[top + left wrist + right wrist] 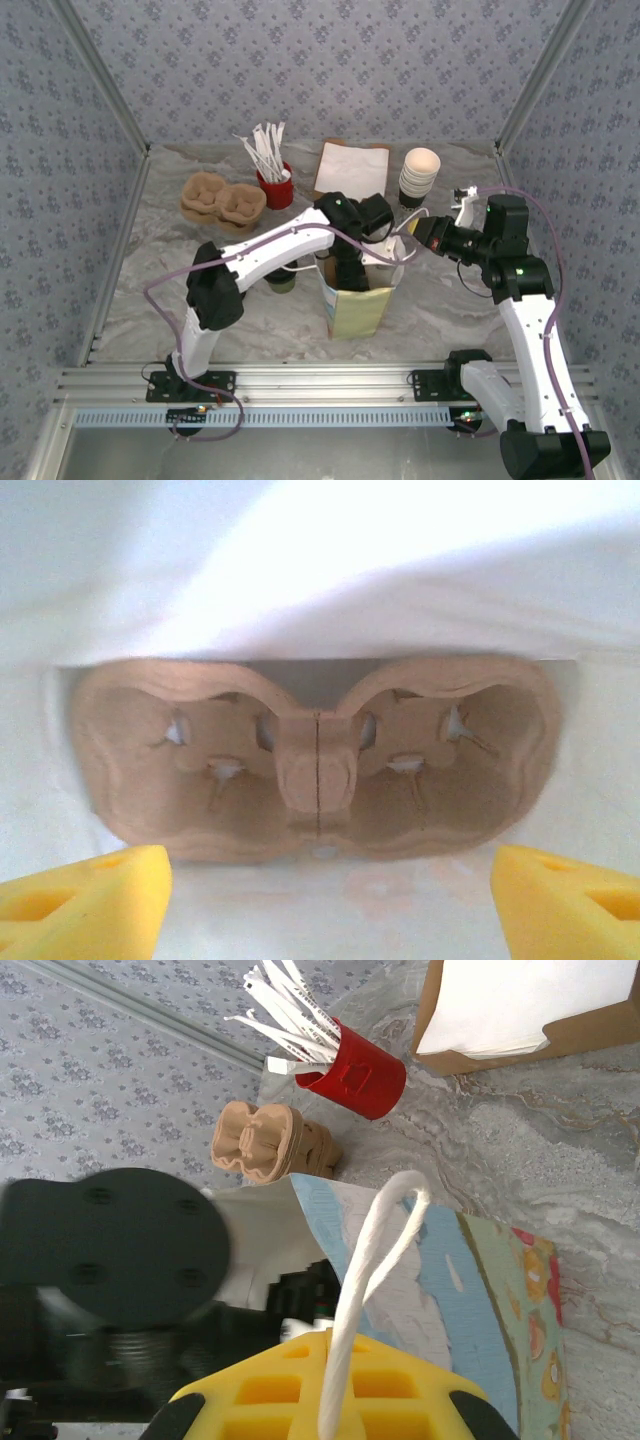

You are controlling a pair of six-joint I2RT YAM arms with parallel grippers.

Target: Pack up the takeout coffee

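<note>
Coffee cup (pixel 281 284) on table (pixel 450 300) just L of paper bag (pixel 356 315), mostly under L arm. Looks upright, long axis vertical; top end hidden. L gripper (pixel 330 905) inside bag, jaws wide apart, empty, over cardboard carrier (pixel 320 780). R gripper (pixel 330 1400) pinched on handle (pixel 372 1250).

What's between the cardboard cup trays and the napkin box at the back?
A red cup of white stirrers, beside the trays and left of the napkin box, in the top view.

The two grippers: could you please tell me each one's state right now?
Left gripper: open, holding nothing.
Right gripper: closed on the white cord handle of the colourful paper bag.
</note>
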